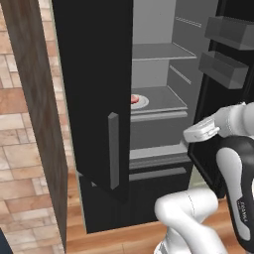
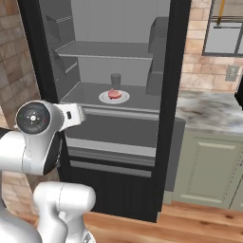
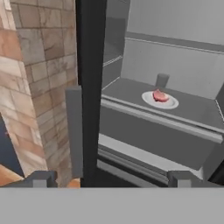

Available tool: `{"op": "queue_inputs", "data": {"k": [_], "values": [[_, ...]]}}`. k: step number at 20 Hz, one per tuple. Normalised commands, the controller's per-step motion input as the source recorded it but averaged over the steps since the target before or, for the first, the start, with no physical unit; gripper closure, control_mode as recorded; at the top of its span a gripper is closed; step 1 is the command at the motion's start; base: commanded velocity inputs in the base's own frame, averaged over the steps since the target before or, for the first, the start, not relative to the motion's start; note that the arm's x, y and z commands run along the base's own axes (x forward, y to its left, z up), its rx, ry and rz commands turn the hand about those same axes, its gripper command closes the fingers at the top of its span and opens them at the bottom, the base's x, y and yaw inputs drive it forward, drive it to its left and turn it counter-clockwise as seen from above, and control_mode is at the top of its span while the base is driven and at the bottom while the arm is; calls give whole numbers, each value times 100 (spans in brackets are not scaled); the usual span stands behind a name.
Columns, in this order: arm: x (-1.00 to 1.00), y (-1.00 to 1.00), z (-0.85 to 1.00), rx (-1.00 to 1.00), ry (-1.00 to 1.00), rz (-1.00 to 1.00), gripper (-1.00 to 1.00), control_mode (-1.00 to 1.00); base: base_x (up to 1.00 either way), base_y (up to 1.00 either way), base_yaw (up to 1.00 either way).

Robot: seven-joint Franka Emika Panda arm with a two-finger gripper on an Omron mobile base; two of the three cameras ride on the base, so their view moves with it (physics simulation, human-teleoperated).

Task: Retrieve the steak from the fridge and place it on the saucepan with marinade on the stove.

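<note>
**The arm could bump the fridge door on its way to the steak**

From the left base view, the fridge (image 1: 94,99) has both doors open. The steak (image 1: 134,99) peeks out from behind the edge of the open left door, on a white plate (image 1: 141,103) on a grey shelf. The arm (image 1: 228,149) is low on the right, outside the fridge. If it goes straight in from here, it may hit the open left door or the door bins (image 1: 223,69) on the right door.

From the right base view, the steak (image 2: 113,93) sits in the middle of the plate (image 2: 114,98), with a small grey cup (image 2: 116,79) just behind it. A reach that goes too far may knock the cup over. The shelf above is near too, so a high reach may hit it.

From the hand view, the gripper (image 3: 111,179) is wide open and holds nothing. Its two tips show at the bottom, well apart. The steak (image 3: 160,96) is up and to the right, well away. The door handle (image 3: 74,131) is very close on the left, so that tip may catch on it. The steak is small, so a bad grab may push the plate (image 3: 171,104) instead.
</note>
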Motion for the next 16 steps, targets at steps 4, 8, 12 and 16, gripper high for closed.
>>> {"op": "queue_inputs", "data": {"k": [4,8,12,16], "values": [[0,3,-10,0,-30,2,-100,-100,0,0,0],[14,0,-24,0,-25,0,-100,-100,0,0,0],[23,0,-54,2,-26,0,-100,-100,0,0,0],[21,17,-69,1,-13,0,-100,-100,0,0,0]]}}
